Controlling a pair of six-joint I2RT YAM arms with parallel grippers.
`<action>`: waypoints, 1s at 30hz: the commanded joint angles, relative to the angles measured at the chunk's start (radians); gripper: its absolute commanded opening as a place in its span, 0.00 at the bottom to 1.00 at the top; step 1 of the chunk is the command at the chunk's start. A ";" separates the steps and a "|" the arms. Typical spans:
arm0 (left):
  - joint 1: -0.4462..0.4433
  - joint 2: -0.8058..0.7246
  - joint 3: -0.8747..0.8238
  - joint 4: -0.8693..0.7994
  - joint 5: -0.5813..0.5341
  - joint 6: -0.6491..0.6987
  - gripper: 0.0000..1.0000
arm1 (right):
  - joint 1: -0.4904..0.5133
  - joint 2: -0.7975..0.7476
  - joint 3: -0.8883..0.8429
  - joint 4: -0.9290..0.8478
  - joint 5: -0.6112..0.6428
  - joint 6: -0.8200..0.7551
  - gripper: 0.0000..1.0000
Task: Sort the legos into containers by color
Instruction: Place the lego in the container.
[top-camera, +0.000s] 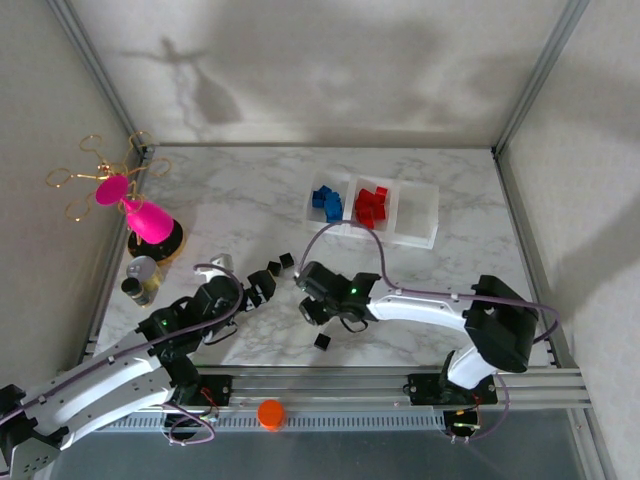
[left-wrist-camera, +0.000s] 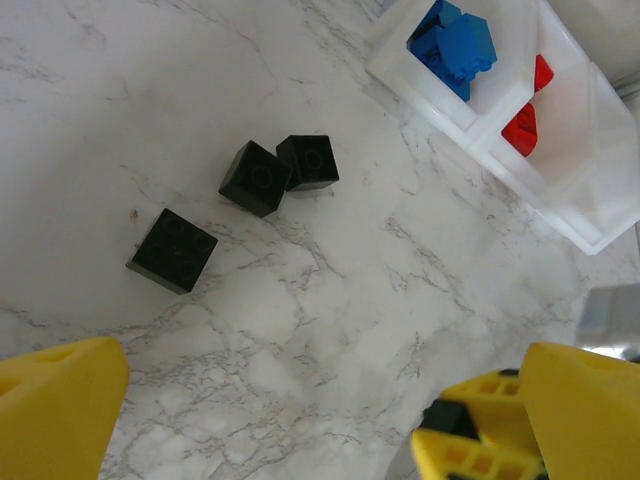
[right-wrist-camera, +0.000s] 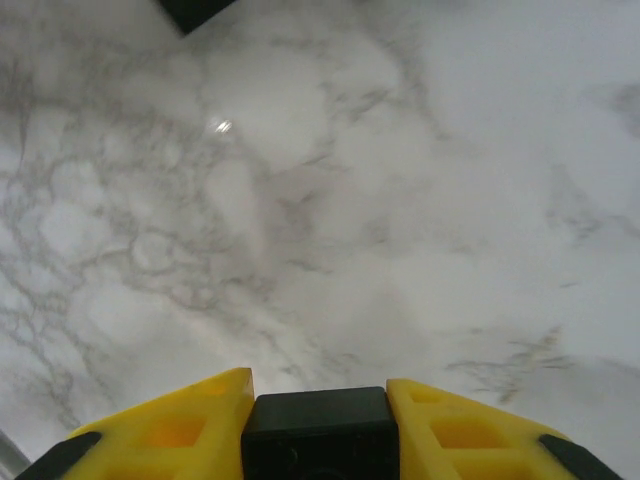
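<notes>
Seen from the right wrist, our right gripper has its yellow jaws pinching a black brick, square between the pads and just above the marble worktop. Our left gripper hangs with its jaws spread wide and holding nothing. Three loose black bricks lie on the worktop ahead of it, two of them touching.

From above, the containers sit in a row at the far side. The left bin holds blue bricks, the middle holds red bricks, and the right-hand empty bin looks meant for black.

We judge the step in hand to be carrying this brick there. To do it well we should hold the pinch firm and lift straight up before travelling. We should pass above the red bin's rim, not across it, centre over the empty bin and let go low inside. The brick is small, so a high drop could bounce it out.
</notes>
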 joint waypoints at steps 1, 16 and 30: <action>0.009 0.024 0.047 0.024 -0.008 0.021 1.00 | -0.067 -0.059 -0.029 -0.033 -0.021 0.028 0.33; 0.009 0.305 0.161 0.236 0.064 0.108 0.99 | -0.701 -0.185 -0.011 0.020 -0.027 -0.010 0.31; 0.009 0.484 0.273 0.325 0.089 0.164 1.00 | -0.889 0.193 0.247 0.142 0.224 -0.051 0.32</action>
